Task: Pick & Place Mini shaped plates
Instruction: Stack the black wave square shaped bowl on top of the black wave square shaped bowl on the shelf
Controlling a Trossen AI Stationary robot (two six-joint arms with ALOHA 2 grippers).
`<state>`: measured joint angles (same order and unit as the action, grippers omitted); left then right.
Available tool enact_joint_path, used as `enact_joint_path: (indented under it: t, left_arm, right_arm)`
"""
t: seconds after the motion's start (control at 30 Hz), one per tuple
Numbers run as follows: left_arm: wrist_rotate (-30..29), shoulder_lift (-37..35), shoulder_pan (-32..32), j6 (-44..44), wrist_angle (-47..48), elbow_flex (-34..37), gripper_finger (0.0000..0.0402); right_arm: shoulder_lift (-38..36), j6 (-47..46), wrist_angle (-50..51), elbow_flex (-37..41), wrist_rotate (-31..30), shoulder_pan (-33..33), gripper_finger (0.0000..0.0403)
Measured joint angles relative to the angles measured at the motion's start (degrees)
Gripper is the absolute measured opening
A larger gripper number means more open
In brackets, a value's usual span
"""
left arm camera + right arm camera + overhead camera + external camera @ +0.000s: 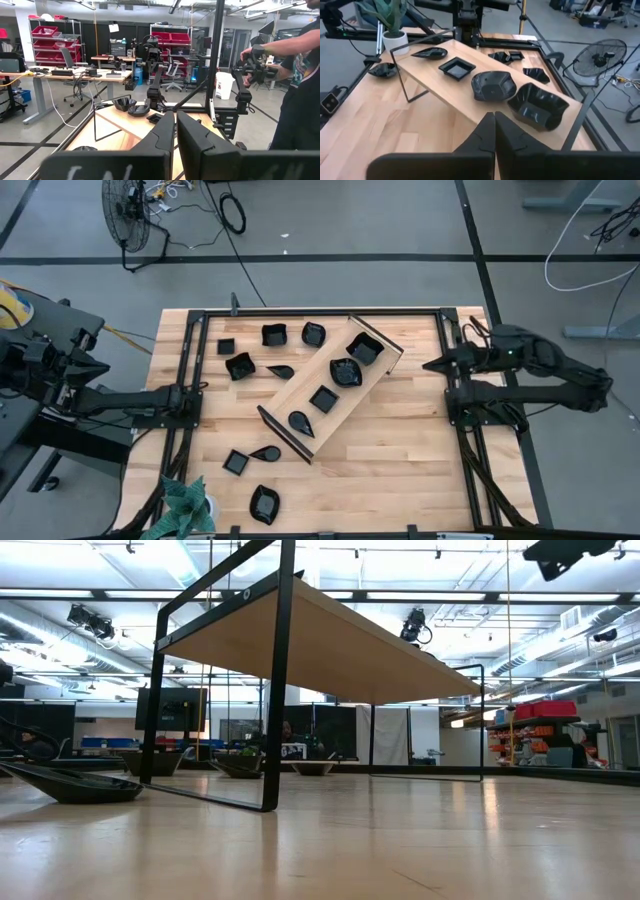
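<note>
1. Plates: in the high view four sit on the tray [331, 388], which lies diagonally across the middle of the surface [400, 450]: a teardrop plate [301, 422], a square plate [323, 398], a wavy plate [346, 372] and a deep plate [364, 349]. Eight more lie loose on the surface: five in a band beyond the tray's upper-left side, such as a square one [226, 346] and a leaf one [314, 333], and three near the plant [185, 502], such as the rounded one [264, 504].
2. Still in the high view, the left gripper [192, 388] is raised at the surface's left edge and the right gripper [432, 365] at its right edge. Both are well apart from any plate and hold nothing.
3. The low view looks under the tray's [330, 640] raised board; a few dark plates [72, 783] sit on the surface, and the right gripper's fingers show at the top right.
4. In the left wrist view the left arm's fingers [165, 135] are pressed together and empty. A person [300, 95] stands beyond the surface, holding a separate arm device.
5. In the right wrist view the right arm's fingers [481, 131] are also pressed together and empty, pointing at the tray with its four plates.
6. My judgement: about a third of the plates are placed, eight remain, and no pick is under way.
</note>
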<state>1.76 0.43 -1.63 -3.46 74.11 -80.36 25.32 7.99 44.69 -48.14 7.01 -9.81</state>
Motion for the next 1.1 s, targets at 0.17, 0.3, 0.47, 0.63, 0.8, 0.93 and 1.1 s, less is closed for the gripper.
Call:
enact_joint_path:
  t: [0.17, 0.3, 0.47, 0.63, 0.8, 0.93, 1.1]
  left_arm:
    - [0.0, 0.0, -0.02, 0.0, -0.02, 0.0, 0.0025]
    - [0.0, 0.0, -0.02, 0.0, 0.0, 0.0, 0.0025]
    - [0.0, 0.0, 0.0, 0.0, 0.0, 0.0, 0.0025]
    - [0.0, 0.0, -0.01, 0.0, -0.01, 0.0, 0.0026]
    - [0.0, 0.0, -0.02, 0.0, -0.01, 0.0, 0.0025]
    - [0.0, 0.0, -0.01, 0.0, -0.01, 0.0, 0.0025]
    - [0.01, 0.0, -0.02, 0.0, 0.0, 0.0, 0.0025]
  right_arm:
    - [-1.5, -0.27, 0.08, -0.87, -0.58, 1.04, 0.0]
    - [-3.19, -1.99, -0.01, -0.87, -3.67, 3.56, 0.0]
    - [-5.03, -4.3, -0.05, -0.87, -8.65, 8.55, 0.0]
    - [-7.63, -5.6, -0.47, -0.54, -11.11, 9.97, 0.0]
    - [-11.43, -5.75, -0.51, 2.35, -10.74, 9.54, 0.0]
    - [-13.82, -6.53, -0.14, 3.8, -8.99, 8.42, 0.0]
    - [-15.48, -6.17, 0.45, 4.02, -8.92, 8.73, 0.0]
